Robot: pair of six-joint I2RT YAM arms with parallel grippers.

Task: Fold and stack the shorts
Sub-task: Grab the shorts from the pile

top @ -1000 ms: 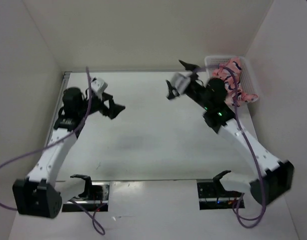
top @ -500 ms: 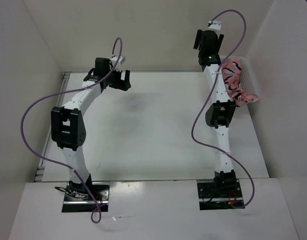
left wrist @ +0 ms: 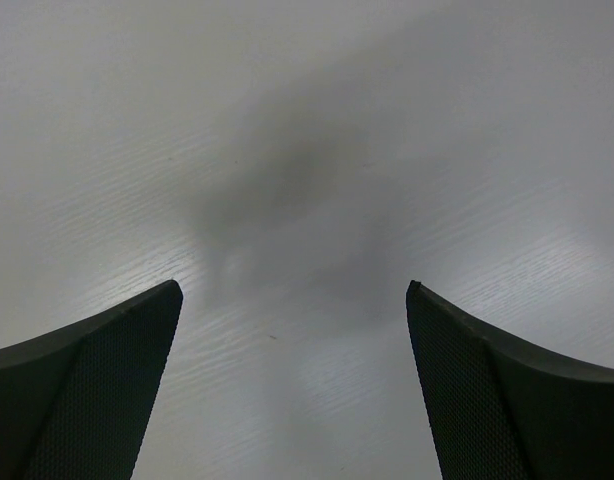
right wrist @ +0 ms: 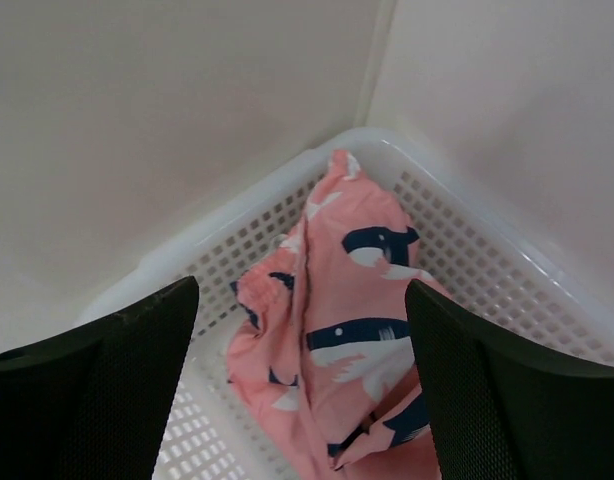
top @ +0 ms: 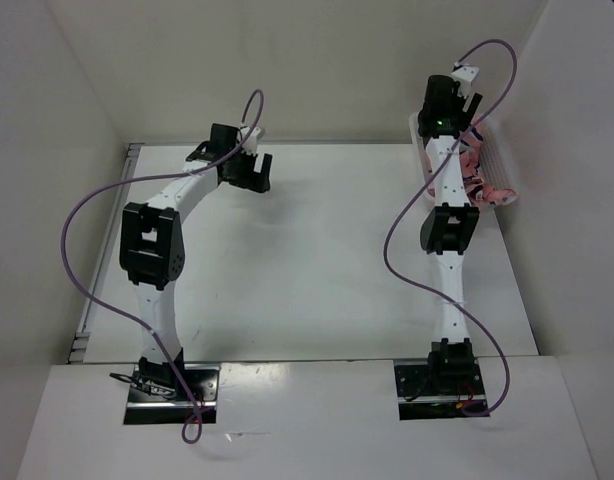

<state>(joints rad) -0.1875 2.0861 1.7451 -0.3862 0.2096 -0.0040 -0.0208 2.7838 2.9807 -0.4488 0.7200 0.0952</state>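
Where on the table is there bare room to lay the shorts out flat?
The widest bare patch is the middle of the table, between the left arm and the right arm. Bare tabletop also lies under the left tool. The far right corner is crowded: the basket holds the shorts, with the right tool over them.

the shorts (right wrist: pixel 347 330) lie in the basket (right wrist: pixel 467 240), far right.

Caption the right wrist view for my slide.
Open right end effector poised above pink shorts heaped in the white basket.
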